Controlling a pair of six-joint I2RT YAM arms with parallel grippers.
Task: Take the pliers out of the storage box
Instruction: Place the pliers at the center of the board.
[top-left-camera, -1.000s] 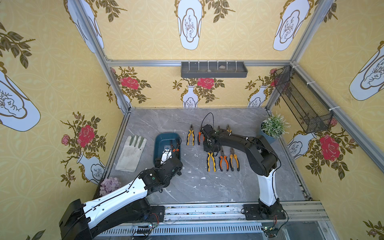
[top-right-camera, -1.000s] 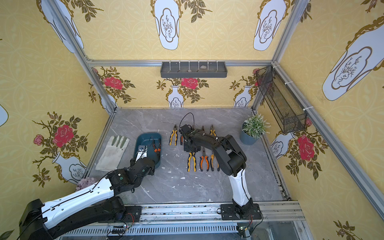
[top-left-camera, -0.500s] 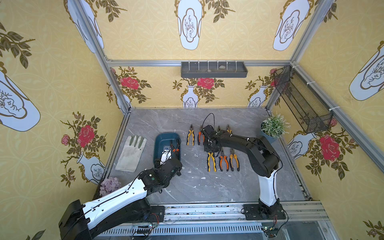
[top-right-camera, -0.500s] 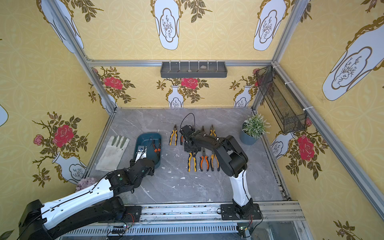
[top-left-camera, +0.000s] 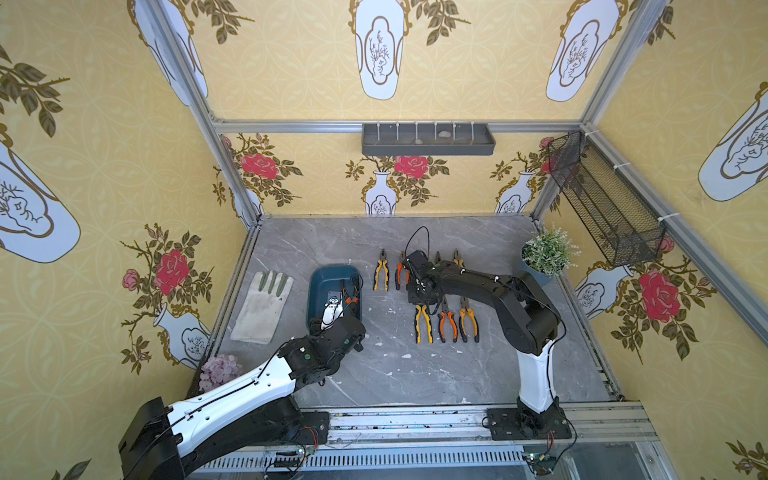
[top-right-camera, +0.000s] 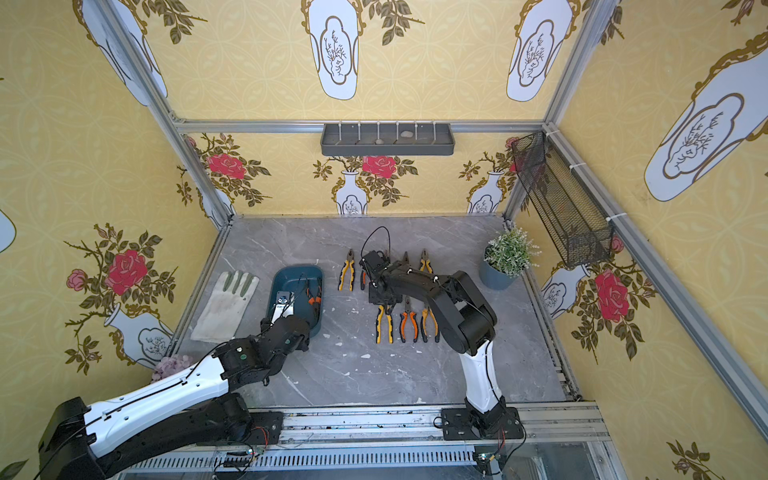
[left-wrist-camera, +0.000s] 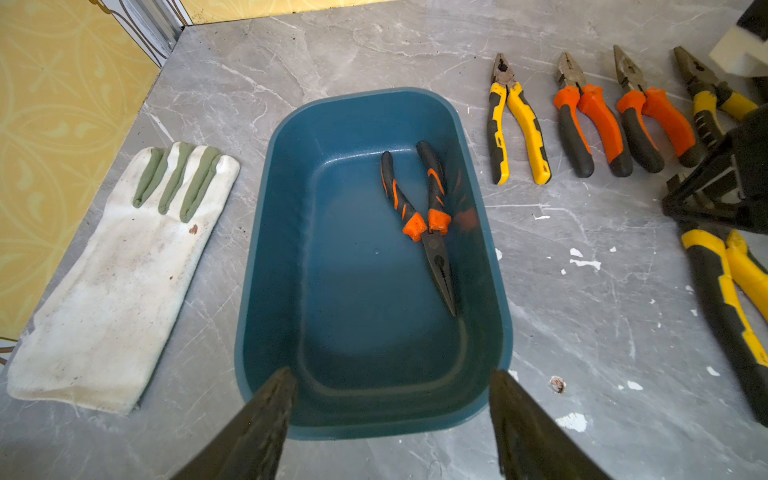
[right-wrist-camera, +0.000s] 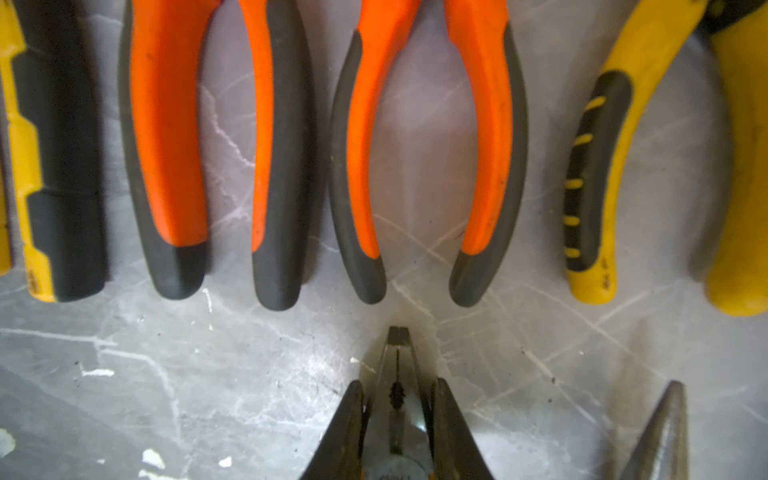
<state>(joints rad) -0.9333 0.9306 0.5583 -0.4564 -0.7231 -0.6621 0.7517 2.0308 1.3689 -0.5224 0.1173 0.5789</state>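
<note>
Moved: right claw has closed on pliers
Left claw: wide, over box
Box: one orange pliers inside

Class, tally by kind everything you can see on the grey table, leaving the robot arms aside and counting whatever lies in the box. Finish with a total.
Pliers: 9 in view
Box: 1
Glove: 1
Potted plant: 1
Purple flower: 1
Total: 13
</note>
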